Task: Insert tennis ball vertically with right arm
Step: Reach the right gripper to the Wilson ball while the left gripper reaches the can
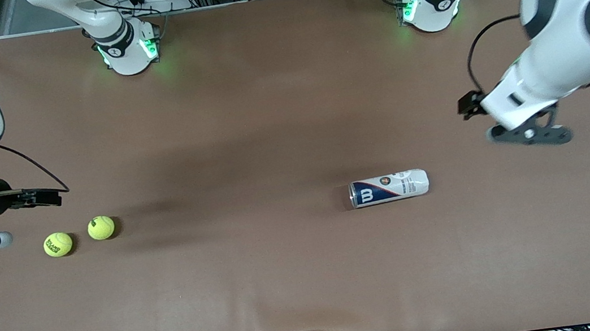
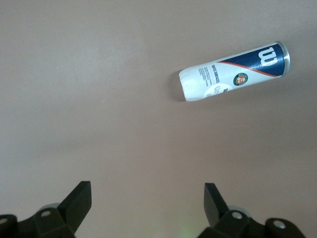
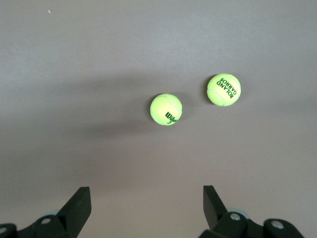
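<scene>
While both grippers hang spread wide and empty: right gripper (image 3: 143,206) over two tennis balls (image 1: 101,227) (image 1: 58,244); left gripper (image 2: 148,206) near can (image 1: 388,188), lying flat mid-table.

Right gripper (image 3: 146,210) hangs above the brown table (image 3: 59,59), fingers (image 3: 79,206) spread wide, nothing between them. Two yellow-green tennis balls lie on the surface, near each other but apart — one with a dark logo (image 3: 166,109), the other printed "ROLAND GARROS" (image 3: 224,89). Each casts a soft shadow.
</scene>
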{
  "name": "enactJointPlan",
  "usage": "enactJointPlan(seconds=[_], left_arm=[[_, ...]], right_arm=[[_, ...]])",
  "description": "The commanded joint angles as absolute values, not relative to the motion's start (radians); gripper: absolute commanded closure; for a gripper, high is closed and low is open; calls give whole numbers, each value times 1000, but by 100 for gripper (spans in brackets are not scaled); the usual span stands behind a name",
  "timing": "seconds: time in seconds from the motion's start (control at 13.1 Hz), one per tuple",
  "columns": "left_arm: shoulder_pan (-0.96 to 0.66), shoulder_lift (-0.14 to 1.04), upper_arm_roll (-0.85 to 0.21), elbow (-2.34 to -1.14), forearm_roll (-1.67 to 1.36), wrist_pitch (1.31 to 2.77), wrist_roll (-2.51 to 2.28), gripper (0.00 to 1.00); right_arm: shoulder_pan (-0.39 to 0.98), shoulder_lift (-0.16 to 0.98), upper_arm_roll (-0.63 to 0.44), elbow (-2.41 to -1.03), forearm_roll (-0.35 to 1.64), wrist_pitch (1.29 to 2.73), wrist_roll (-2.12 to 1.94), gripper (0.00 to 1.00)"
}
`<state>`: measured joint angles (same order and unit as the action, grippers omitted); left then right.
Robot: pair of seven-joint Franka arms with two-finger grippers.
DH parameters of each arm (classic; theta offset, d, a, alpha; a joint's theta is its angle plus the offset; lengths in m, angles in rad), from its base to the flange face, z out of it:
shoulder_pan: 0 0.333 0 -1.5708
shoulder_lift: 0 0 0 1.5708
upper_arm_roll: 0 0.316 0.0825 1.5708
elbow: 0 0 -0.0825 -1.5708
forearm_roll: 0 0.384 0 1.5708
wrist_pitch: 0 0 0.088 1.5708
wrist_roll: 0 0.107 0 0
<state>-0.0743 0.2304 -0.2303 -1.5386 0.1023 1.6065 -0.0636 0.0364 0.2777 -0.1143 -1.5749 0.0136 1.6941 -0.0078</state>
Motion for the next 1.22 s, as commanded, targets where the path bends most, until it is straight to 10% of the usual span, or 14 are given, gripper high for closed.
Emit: enactJointPlan(seconds=[0.0, 1.15], left_arm=[[-148, 311, -232, -1496, 165, 1635, -32, 0], [-428, 687, -230, -1448, 557, 1810, 504, 0]], right_arm=[[2, 256, -107, -1654, 18, 1749, -61, 0], [11, 460, -106, -1859, 18, 2249, -78, 0]])
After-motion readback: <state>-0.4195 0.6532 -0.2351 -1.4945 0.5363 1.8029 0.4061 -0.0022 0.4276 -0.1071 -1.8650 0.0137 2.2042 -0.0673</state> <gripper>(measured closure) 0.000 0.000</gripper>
